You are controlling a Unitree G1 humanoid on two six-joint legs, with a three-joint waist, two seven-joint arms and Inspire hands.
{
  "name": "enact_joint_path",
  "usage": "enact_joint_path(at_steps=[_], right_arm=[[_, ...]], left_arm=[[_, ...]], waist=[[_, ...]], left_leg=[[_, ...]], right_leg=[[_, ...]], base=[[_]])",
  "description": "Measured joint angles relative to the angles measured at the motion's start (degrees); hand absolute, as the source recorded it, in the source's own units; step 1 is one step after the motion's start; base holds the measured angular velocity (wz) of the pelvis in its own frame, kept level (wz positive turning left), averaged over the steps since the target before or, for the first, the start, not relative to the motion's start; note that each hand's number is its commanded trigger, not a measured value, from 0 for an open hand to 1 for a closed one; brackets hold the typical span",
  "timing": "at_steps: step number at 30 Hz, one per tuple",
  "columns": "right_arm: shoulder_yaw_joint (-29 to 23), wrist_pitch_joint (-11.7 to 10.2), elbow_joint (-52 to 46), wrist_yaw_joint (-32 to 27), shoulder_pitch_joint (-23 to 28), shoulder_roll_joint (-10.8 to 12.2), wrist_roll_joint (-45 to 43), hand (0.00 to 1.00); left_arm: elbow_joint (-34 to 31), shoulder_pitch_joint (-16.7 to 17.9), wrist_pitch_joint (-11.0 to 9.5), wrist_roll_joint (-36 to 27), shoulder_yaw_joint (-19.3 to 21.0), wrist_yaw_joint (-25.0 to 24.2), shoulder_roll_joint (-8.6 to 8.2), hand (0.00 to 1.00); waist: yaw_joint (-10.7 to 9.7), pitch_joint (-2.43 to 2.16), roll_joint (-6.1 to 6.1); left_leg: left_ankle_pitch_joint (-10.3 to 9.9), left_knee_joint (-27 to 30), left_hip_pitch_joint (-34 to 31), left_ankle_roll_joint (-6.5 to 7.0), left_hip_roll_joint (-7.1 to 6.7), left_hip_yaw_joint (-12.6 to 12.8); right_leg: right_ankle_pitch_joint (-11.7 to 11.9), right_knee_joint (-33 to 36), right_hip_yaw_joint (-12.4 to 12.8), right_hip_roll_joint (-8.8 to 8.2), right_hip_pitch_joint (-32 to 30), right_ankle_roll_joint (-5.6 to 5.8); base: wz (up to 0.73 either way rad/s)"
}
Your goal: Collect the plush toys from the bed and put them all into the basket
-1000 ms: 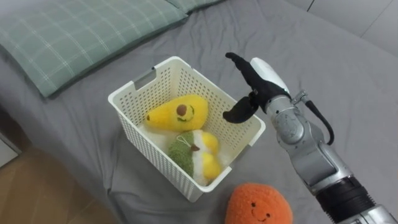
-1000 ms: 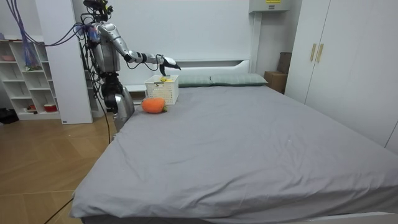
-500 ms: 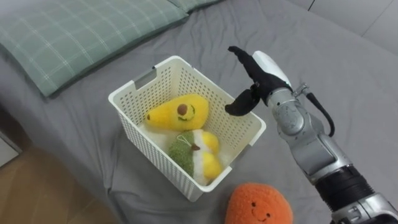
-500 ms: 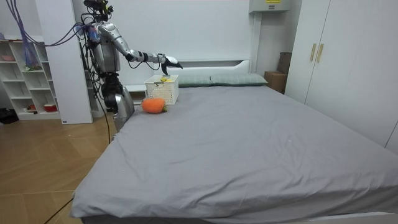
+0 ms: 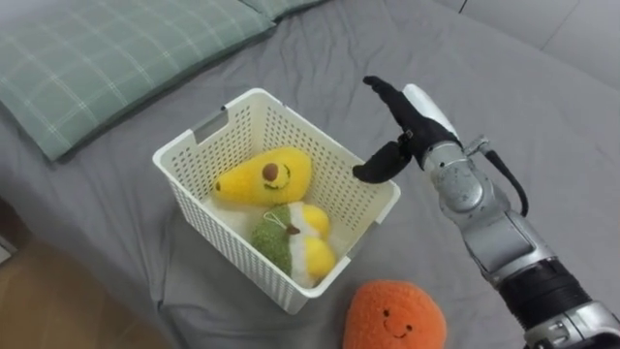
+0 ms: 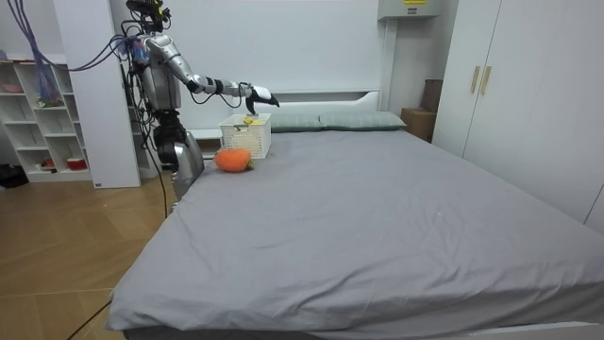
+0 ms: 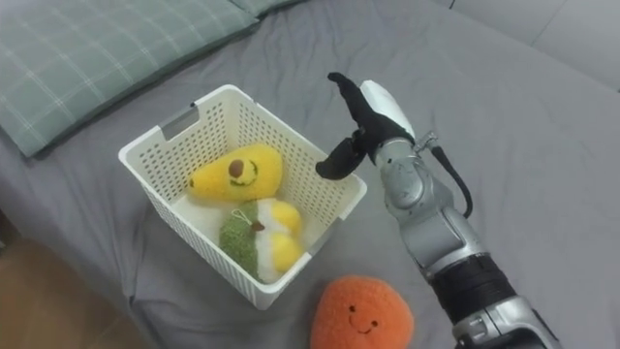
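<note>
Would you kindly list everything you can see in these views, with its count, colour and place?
bed: 1, grey sheet, under the basket and toys
pillows: 2, green checked, at the bed's head
basket: 1, white, on the bed near its edge
yellow toy: 1, yellow, in the basket
green toy: 1, green and yellow, in the basket, against the yellow toy
orange toy: 1, orange, on the bed beside the basket
wardrobe: 1, white, at the room view's right
shelf: 1, white, at the room view's left
floor: 1, wood, beside the bed
right hand: 1, black and white, open, above the basket's right rim
</note>
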Motion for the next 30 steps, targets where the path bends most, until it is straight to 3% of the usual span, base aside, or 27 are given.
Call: enact_joint_path(at_steps=[2,4,8,10,15,20,24,30], right_arm=[[-2.4,-1.4,0.1,-0.4,1.5,0.0,3.1,0.0],[-5.5,-2.7,0.6,-1.7,4.4,-0.3,6.7,0.0],[-8.5,-3.6,0.8,-3.1,11.2,-1.0,9.7,0.0],[-8.9,-3.7,0.8,-3.7,15.8,-1.0,12.2,0.0],[-8.9,-3.5,0.8,-3.2,22.2,-0.1,12.4,0.0],[-8.4,-3.3,1.6,-0.6,24.0,1.7,11.1,0.0],[-8.0,-3.3,6.7,2.0,24.1,3.9,9.0,0.0],[-4.7,-3.0,11.6,6.1,24.1,5.2,3.0,0.0]], left_arm=[[0.0,-0.1,-0.1,-0.1,0.5,0.2,0.01,0.0],[0.0,0.3,-1.0,-0.1,0.5,1.1,-0.24,0.0],[0.2,1.6,-1.8,-0.1,1.0,1.3,-0.42,0.0],[0.2,2.9,-1.8,-0.2,0.9,1.9,-0.71,0.0],[0.0,3.5,-1.9,-0.6,0.9,3.3,-2.05,0.0],[-0.4,2.8,-1.9,-0.7,0.9,3.4,-2.49,0.0],[-1.3,2.3,-3.5,-2.7,0.4,3.9,-2.92,0.0],[-0.8,1.9,-3.6,-5.1,-2.1,3.9,-3.05,0.0]], waist=[[-0.7,0.02,0.05],[-1.2,0.39,1.13],[-2.1,-0.32,2.44],[-3.5,-0.77,3.37],[-6.6,-1.13,4.73],[-8.8,-1.2,4.5],[-8.7,-1.04,3.95],[-8.4,-0.83,3.04]], left_leg=[[0.0,-0.1,0.5,0.04,-0.01,0.1],[-0.2,-0.2,1.8,0.29,0.16,1.4],[-0.4,-0.8,3.0,0.68,0.37,3.0],[-0.6,-1.1,3.9,0.85,0.54,4.2],[-0.7,-1.2,3.7,0.79,1.03,5.8],[-0.8,-1.4,4.3,0.75,1.19,6.5],[-1.1,-1.8,5.3,0.82,1.17,6.8],[-1.2,-2.0,5.1,0.76,1.18,6.4]], right_leg=[[0.0,0.0,0.3,0.02,0.3,0.04],[0.1,0.0,1.1,0.01,1.1,0.17],[0.2,0.0,3.1,-0.02,1.5,0.38],[0.3,0.1,4.0,-0.02,1.8,0.48],[0.4,0.5,6.0,0.26,0.8,0.31],[0.5,0.3,6.7,0.46,1.0,0.25],[0.5,0.2,7.2,0.52,1.6,0.3],[0.4,0.0,7.1,0.66,1.4,0.31]], base=[[-0.08],[-0.16],[-0.27],[-0.25],[-0.18],[-0.09],[-0.07],[0.0]])
